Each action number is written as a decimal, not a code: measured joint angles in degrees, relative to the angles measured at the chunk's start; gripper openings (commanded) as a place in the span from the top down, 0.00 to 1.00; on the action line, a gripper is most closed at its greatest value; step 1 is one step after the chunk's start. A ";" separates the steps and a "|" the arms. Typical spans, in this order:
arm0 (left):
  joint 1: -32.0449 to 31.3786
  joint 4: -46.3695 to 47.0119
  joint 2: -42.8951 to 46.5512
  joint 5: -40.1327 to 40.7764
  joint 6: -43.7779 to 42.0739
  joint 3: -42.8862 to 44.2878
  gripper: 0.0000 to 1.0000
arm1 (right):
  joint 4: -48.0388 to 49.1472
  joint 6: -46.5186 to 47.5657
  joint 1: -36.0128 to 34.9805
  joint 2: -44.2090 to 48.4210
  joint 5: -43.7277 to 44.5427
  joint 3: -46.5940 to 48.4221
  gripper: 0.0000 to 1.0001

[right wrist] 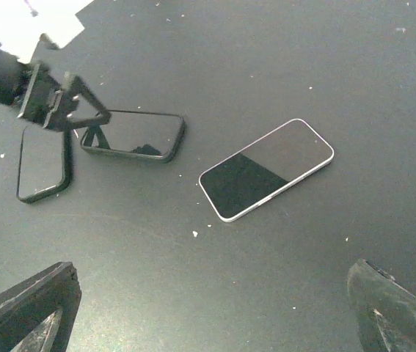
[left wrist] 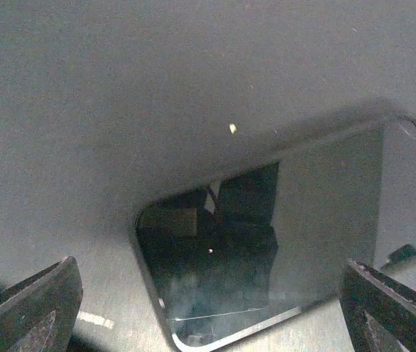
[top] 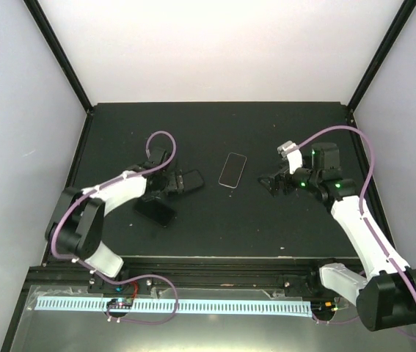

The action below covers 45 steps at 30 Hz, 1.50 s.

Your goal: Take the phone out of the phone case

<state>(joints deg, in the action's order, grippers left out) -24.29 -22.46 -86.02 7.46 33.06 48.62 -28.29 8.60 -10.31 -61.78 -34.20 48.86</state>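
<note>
Black tabletop [top: 266, 235] bears one pale-rimmed phone [top: 232, 170] and two dark slabs [top: 191, 180] [top: 155, 211], while left pincer [left wrist: 209, 312] and right pincer [right wrist: 209, 312] gape wide, empty.

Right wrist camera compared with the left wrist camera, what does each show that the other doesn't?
Only the right wrist view shows the silver-edged phone, the left gripper from outside, and two dark slabs beside it. Only the left wrist view shows one glossy dark slab close up, between its open fingers. Both show the black table and a dark slab.
</note>
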 measured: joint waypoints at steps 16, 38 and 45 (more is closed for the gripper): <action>3.19 6.40 -19.96 -10.84 -1.66 13.86 0.01 | 8.50 6.40 0.00 10.80 -6.34 -8.22 0.00; -11.15 -5.38 2.62 -2.40 -1.29 0.00 0.01 | 4.68 4.11 0.00 10.73 -0.61 -4.52 0.00; -15.21 -15.80 -0.72 3.41 -4.74 9.16 0.01 | 5.27 2.75 0.00 16.11 3.74 -4.02 0.00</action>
<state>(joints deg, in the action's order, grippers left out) -39.51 -38.26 -86.74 10.87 28.32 57.78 -23.03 11.35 -10.31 -45.67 -30.46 44.84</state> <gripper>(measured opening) 0.989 0.997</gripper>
